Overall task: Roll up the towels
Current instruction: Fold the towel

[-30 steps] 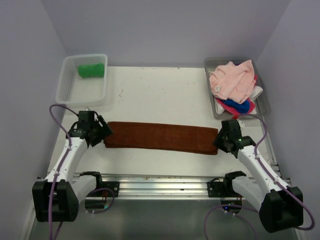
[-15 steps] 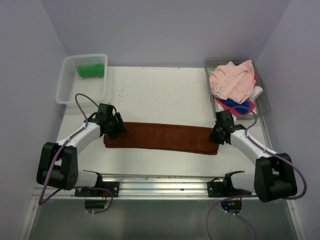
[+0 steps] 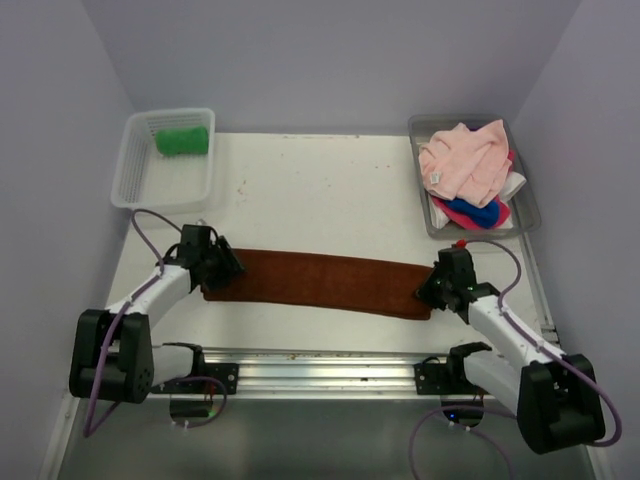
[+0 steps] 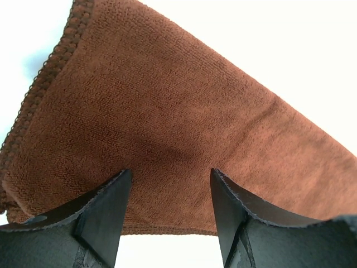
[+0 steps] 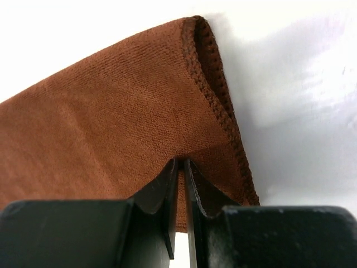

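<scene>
Top external view shows a rust-brown towel (image 3: pixel 315 283) lying flat as a long strip on the white table (image 3: pixel 320 180), stretched between the two grippers. The left gripper (image 3: pixel 215 268) sits on the strip's left end and the right gripper (image 3: pixel 432 290) on its right end. Left wrist view has the left jaws spread apart, with the black fingers (image 4: pixel 106 206) low over the cloth and bare terry showing between them; the stitched end hem runs off to the fingers' left. Right wrist view has the right jaws drawn almost together, their tips nipping the cloth just inside the stitched end hem, which curls up to the fingers' right. Far beyond the left gripper a white mesh basket (image 3: pixel 135 185) holds a rolled green towel (image 3: pixel 182 140). Beyond the right gripper a grey tray (image 3: pixel 525 215) carries a crumpled pink towel (image 3: pixel 465 160) on top of a blue towel (image 3: pixel 475 212), with magenta and white cloth showing at the edges
</scene>
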Robot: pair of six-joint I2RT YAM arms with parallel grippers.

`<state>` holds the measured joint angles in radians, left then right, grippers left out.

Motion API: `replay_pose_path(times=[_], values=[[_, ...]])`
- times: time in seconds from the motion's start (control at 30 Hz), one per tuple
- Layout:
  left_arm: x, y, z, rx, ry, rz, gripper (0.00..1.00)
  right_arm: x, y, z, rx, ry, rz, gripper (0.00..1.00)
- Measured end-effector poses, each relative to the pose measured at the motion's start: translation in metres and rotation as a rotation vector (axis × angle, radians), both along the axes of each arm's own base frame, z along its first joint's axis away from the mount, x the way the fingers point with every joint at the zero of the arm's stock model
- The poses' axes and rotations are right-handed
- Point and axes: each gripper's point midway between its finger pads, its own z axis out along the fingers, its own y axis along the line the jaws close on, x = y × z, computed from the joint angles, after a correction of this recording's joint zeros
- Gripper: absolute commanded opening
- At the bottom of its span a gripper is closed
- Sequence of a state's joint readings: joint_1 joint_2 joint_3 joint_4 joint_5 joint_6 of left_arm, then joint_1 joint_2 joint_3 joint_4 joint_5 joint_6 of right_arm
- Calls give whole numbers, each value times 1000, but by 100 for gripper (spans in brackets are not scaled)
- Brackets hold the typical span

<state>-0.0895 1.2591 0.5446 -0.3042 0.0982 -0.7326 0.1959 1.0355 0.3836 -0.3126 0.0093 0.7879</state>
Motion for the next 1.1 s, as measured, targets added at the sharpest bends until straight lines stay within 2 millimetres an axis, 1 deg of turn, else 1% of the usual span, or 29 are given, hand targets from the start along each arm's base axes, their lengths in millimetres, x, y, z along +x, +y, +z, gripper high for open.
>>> replay_pose_path(times=[0.07,0.13,0.17,0.2,0.27,0.33,0.47,0.57,0.6,0.7,0.77,0.87,0.97,1.07,1.1], values=[[-5,2,1,2,-1,4,65,-11,3,2,25,2,6,15],[-11,4,2,12,15,3,65,-24,2,5,32,10,8,18],[-14,5,2,19,23,4,66,-29,1,8,32,8,6,20],[-17,7,2,29,35,5,66,-31,0,12,34,-3,4,26],[-20,10,5,46,55,8,66,-35,-2,16,30,-9,-5,30],[-16,13,12,61,51,15,67,-38,-8,18,6,11,-23,35],[-1,15,26,76,13,12,67,-36,-17,20,-57,65,-50,38],[0,15,23,78,25,12,67,-34,-24,14,-106,110,-56,40],[-1,15,20,78,36,11,67,-34,-25,12,-118,125,-54,46],[-2,14,16,75,53,8,66,-36,-27,4,-139,164,-39,52],[-2,14,13,72,61,5,66,-37,-27,-1,-146,185,-22,52],[-2,13,10,70,70,4,66,-30,-22,-1,-136,182,8,48],[0,13,5,70,70,5,65,-23,-16,0,-111,150,22,39],[1,12,-3,67,81,4,64,-20,-12,0,-91,124,35,37],[3,12,-2,64,74,4,64,-20,-10,0,-87,118,39,36]])
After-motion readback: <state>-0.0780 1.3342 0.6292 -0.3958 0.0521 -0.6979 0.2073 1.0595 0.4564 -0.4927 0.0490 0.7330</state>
